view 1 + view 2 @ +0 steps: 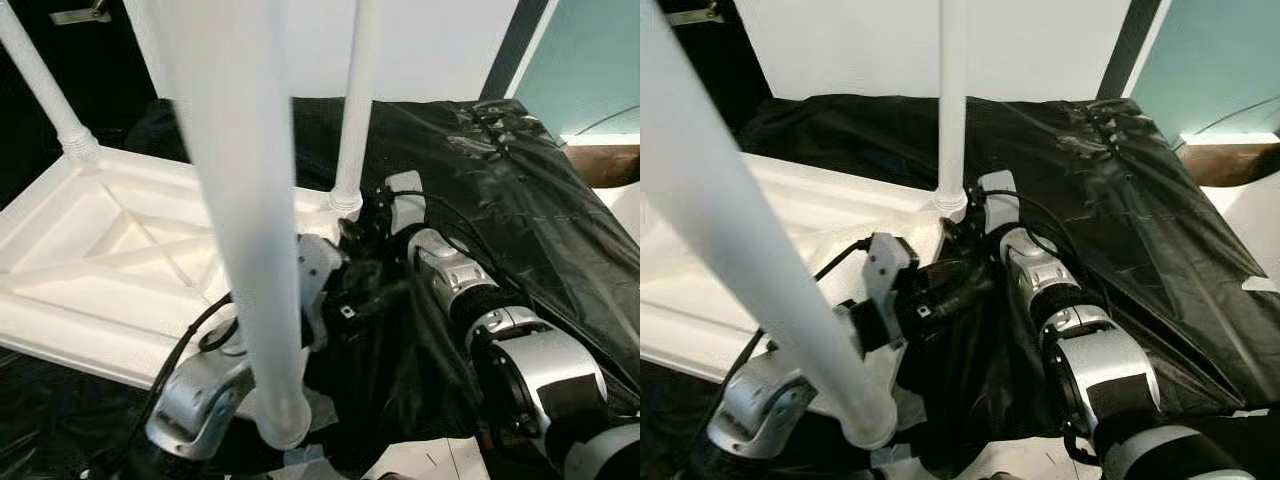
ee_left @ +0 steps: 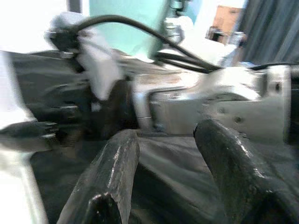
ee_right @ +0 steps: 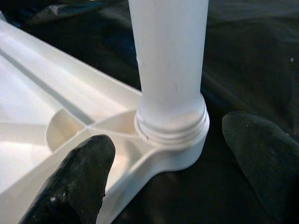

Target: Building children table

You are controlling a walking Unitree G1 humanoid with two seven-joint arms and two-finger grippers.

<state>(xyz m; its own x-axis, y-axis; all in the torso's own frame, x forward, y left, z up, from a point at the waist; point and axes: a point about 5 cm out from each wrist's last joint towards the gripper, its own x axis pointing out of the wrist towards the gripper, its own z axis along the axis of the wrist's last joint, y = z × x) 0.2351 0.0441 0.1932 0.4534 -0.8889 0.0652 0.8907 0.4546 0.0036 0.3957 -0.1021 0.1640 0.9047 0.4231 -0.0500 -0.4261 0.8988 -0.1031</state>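
seating the far corner leg of the upturned children's table

the white table top [image 1: 95, 265] lies upside down on a black plastic sheet [image 1: 520, 190], its ribbed underside facing up. three legs stand in corner sockets: a near leg [image 1: 245, 200] rising close to the camera, a far-left leg [image 1: 40, 85], and a far corner leg [image 3: 169, 60] at the edge nearest the right arm.

the right hand [image 3: 168, 154] sits low at the base of the far corner leg, its two black fingers [image 3: 77, 177] spread wide on either side of the socket collar [image 3: 173, 128] and touching neither leg nor collar. the moulded ridges at the leg's foot sit on the socket, with no thread showing.

the left hand [image 2: 163, 186] hangs near the right forearm [image 2: 210, 102], fingers apart and holding nothing.

to do this step well, the right hand should close squarely around the leg just above the collar, not on the ridges, and turn about the leg's own axis so it stays upright. any sideways pull could tilt it and cross the thread. the table top is light and rests on slick plastic, so it may spin along; the left hand pressing down on a rib near the corner would likely steady it.
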